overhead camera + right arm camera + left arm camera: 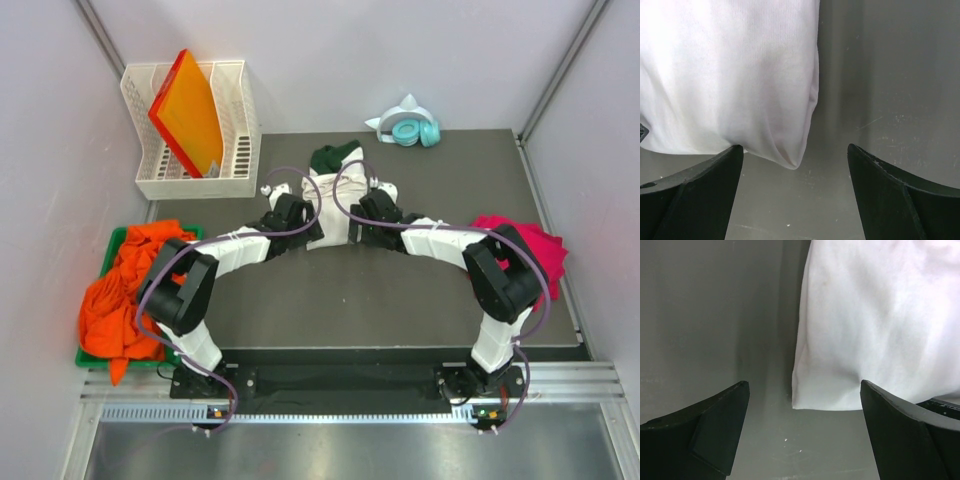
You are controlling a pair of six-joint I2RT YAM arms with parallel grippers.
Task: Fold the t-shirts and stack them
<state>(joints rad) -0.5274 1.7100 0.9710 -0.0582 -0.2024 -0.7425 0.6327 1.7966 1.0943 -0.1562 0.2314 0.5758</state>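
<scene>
The left gripper (804, 385) has its fingers spread wide and clasps nothing. The near left corner of the white t-shirt (880, 330) lies on the table (400, 300) between them, closer to the finger on the left of that view. The right gripper (795, 147) is spread just as wide and is also bare. The shirt's near right corner sags in a soft fold between its fingers, closer to the finger on the left of that view. From above there are two arms, one white shirt mid-table and three other lots of cloth. An orange heap (120, 290) spills from a green bin (112, 245) at the near left; I cannot count its pieces. One pink garment (525, 245) lies bunched at the right edge. One dark green garment (335, 157) touches the white shirt's far end. Beyond stand one white rack (240, 110) holding one orange board (190, 115), and one teal headset (412, 130). The white shirt's long axis runs near to far, its straight edge facing the arm bases.
</scene>
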